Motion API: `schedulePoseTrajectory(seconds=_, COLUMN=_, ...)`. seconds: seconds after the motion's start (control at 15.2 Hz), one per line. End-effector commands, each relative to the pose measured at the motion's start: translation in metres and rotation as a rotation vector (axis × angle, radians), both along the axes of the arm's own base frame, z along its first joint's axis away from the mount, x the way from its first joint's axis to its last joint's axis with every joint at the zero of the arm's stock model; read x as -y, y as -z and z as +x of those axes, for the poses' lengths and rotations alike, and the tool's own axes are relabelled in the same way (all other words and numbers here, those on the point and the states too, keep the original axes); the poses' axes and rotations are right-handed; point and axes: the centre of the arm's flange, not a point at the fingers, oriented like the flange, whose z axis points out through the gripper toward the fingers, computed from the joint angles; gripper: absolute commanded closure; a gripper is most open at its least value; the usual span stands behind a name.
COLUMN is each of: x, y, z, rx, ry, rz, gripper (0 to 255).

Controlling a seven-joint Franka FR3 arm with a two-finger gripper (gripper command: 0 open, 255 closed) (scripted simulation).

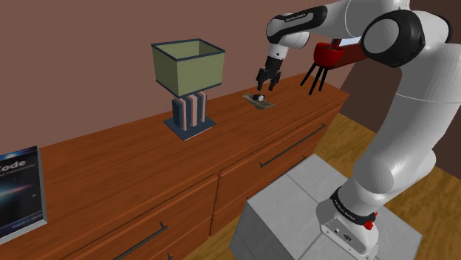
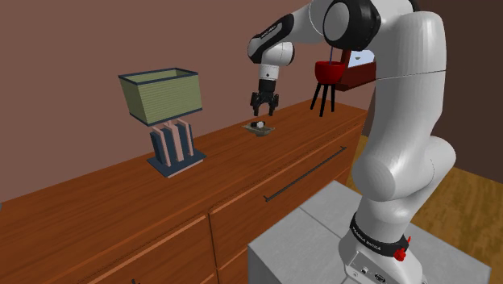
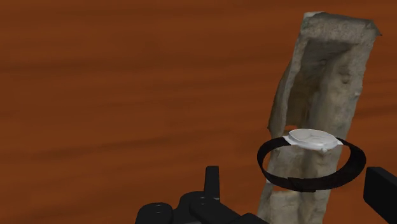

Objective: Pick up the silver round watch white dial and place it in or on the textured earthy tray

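Observation:
The watch (image 3: 311, 139), a white round dial on a black looped band, rests on the long, rough, stone-coloured tray (image 3: 326, 76). The tray lies on the wooden dresser top (image 1: 125, 162). My gripper (image 3: 297, 191) hangs just above them, open, its fingers (image 3: 213, 183) standing apart on either side of the watch without touching it. In the shoulder view the gripper (image 1: 266, 83) hovers over the watch (image 1: 258, 97) on the tray (image 1: 264, 105). The second exterior view shows the gripper (image 2: 262, 106) above the watch (image 2: 259, 125) and tray (image 2: 262, 130) in the same way.
A table lamp (image 1: 188, 70) with a green shade stands on the dresser to the shoulder view's left of the tray. A red object on black legs (image 1: 329, 59) sits behind the arm. A book (image 1: 18, 192) lies at the far left. The grey stand (image 1: 310, 214) fronts the drawers.

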Motion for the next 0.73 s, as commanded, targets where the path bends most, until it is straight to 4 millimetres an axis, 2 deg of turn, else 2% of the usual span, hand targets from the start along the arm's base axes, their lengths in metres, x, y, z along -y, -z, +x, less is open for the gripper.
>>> schedulePoseTrajectory(seconds=0.0, x=0.004, y=-0.02, z=0.003, rx=0.0, ry=0.0, rz=0.0, gripper=0)
schedulePoseTrajectory(seconds=0.13, x=0.009, y=-0.043, z=0.006, rx=0.0, ry=0.0, rz=0.0, gripper=0)
schedulePoseTrajectory(seconds=0.66, x=0.009, y=-0.043, z=0.006, rx=0.0, ry=0.0, rz=0.0, gripper=0)
